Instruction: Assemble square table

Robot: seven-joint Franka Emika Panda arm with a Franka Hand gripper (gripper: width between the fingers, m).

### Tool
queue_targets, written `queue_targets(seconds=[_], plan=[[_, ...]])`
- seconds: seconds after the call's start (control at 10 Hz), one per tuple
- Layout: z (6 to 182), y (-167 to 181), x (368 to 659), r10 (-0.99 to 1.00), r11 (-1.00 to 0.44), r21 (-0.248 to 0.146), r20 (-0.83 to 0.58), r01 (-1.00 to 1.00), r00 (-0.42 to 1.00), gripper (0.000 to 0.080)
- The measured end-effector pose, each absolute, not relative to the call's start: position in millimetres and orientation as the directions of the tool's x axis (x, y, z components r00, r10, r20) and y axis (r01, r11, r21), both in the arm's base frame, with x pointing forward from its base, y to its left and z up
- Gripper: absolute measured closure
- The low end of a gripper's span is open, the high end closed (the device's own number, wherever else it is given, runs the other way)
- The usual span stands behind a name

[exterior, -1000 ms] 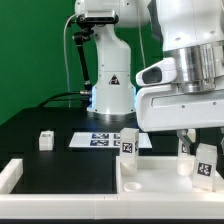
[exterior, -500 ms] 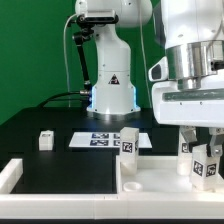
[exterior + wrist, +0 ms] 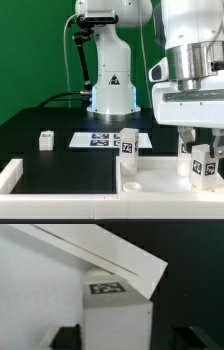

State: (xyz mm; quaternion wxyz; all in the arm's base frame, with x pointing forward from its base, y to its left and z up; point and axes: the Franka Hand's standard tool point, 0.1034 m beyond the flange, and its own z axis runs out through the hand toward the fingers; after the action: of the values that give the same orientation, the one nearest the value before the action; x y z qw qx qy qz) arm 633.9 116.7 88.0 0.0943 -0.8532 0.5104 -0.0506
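The square table's white panel (image 3: 160,186) lies at the front on the exterior view's right; it also fills one side of the wrist view (image 3: 30,297). A white tagged leg (image 3: 203,165) stands on its far right part. My gripper (image 3: 201,143) hangs over this leg, open, with a finger on each side. In the wrist view the leg (image 3: 115,308) runs between the dark fingers (image 3: 66,338) of my gripper (image 3: 125,339), with a gap on one side. A second leg (image 3: 185,158) stands close beside it. Another leg (image 3: 128,142) stands upright on the panel's left part. A fourth leg (image 3: 44,140) lies far off on the exterior view's left.
The marker board (image 3: 100,140) lies flat on the black table behind the panel. The low white border wall (image 3: 10,176) runs along the front left. The robot's base (image 3: 112,85) stands at the back before a green backdrop.
Between one second and half a second ago my gripper turned in place over the leg. Since then it has hardly moved. The leg between my fingers has turned; the others stand as before.
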Motion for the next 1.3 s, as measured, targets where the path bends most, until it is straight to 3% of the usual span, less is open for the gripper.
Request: queue_targets(seconds=[0.1,0.2,0.4,0.6,0.7,0.9,1.3], plan=[[88.0,116.7,633.9,-0.881,-0.461,-0.213,-0.01,-0.861,0.474,0.03],[88.0,116.7,633.9,-0.881,-0.461,-0.213,-0.01,-0.861,0.474,0.0176],[86.8,114.2,635.1,-0.884,-0.456,-0.224,-0.004,-0.862,0.468,0.0157],[86.3,114.6,634.5,-0.773,-0.627,-0.21,0.045,-0.75,0.633,0.0151],[85.7,117.4,633.0,-0.61,-0.79,-0.163,0.105,-0.591,0.786,0.015],[84.8,129.5,627.8,-0.296,-0.955,-0.045,0.124,-0.292,0.947,0.015],[86.2,127.8,631.7,-0.029,-1.0,-0.01,0.156,-0.028,0.987,0.015]])
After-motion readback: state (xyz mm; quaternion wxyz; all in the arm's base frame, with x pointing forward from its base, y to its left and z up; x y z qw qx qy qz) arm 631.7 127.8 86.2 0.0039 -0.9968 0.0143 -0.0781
